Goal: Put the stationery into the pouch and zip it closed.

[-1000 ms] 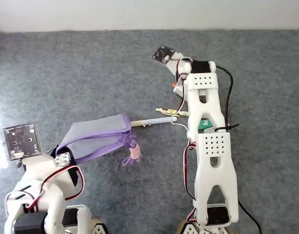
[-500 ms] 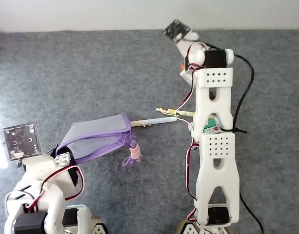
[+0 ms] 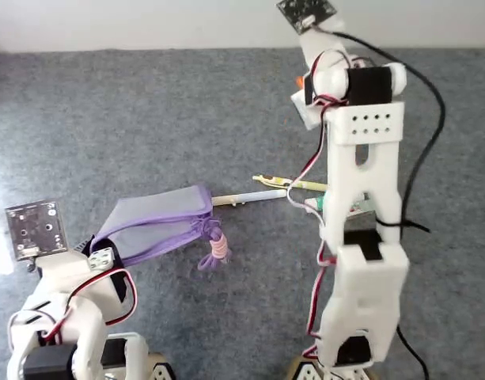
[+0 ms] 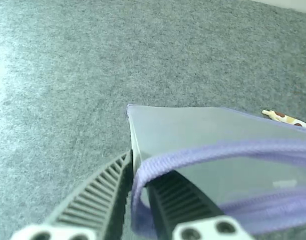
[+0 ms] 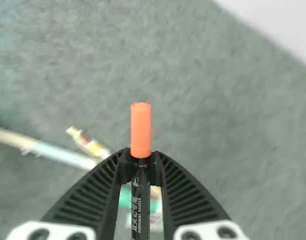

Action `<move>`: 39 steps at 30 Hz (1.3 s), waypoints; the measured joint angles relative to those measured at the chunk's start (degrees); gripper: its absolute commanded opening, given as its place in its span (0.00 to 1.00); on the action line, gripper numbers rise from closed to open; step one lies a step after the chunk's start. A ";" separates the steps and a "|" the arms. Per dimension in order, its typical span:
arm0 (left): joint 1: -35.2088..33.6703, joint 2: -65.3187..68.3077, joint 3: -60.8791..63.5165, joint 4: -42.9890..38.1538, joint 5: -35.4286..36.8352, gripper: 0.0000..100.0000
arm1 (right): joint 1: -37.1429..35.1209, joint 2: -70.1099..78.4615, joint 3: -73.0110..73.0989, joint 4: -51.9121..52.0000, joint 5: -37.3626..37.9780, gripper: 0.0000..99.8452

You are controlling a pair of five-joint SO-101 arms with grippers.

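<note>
The purple pouch (image 3: pixel 155 224) lies at the left of the grey table, mouth along its near side, with a knotted zip pull (image 3: pixel 216 247). My left gripper (image 4: pixel 138 200) is shut on the pouch's (image 4: pixel 207 135) near edge. My right gripper (image 5: pixel 141 155) is shut on a black marker with an orange cap (image 5: pixel 141 129), held above the table. From above, that orange cap (image 3: pixel 299 81) shows beside the raised right gripper (image 3: pixel 307 91) near the far edge. A white pen (image 3: pixel 250 196) and a spotted pen (image 3: pixel 286 184) lie just to the right of the pouch.
A small green item (image 3: pixel 334 204) lies partly hidden under the right arm. In the right wrist view the white pen (image 5: pixel 53 150) and the spotted pen (image 5: pixel 88 141) lie left of the marker. A white wall borders the table's far edge (image 3: pixel 147 49).
The right arm has risen and swung toward the far edge, carrying the orange-capped marker up and away from the pens. The left arm and the pouch have kept still.
</note>
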 measured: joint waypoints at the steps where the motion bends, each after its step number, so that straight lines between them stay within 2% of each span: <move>1: 0.00 0.00 0.00 0.00 0.00 0.01 | -0.53 -3.34 4.22 0.00 -1.41 0.01; 7: 0.00 0.00 0.00 0.00 0.00 0.01 | -5.63 -21.27 21.80 0.00 -8.62 0.01; 13: 0.00 0.00 0.00 0.00 0.00 0.01 | -10.46 -35.69 30.86 0.00 -14.07 0.01; 20: 0.00 9.67 -5.19 -0.09 0.00 0.01 | -14.42 -43.96 35.43 0.00 -22.77 0.01; 30: 0.00 25.05 -14.51 -0.09 0.09 0.01 | -25.23 -57.23 35.43 -0.35 -33.14 0.01; 39: -0.09 37.19 -22.33 2.02 3.87 0.01 | -32.88 -59.08 37.01 -20.57 -36.84 0.01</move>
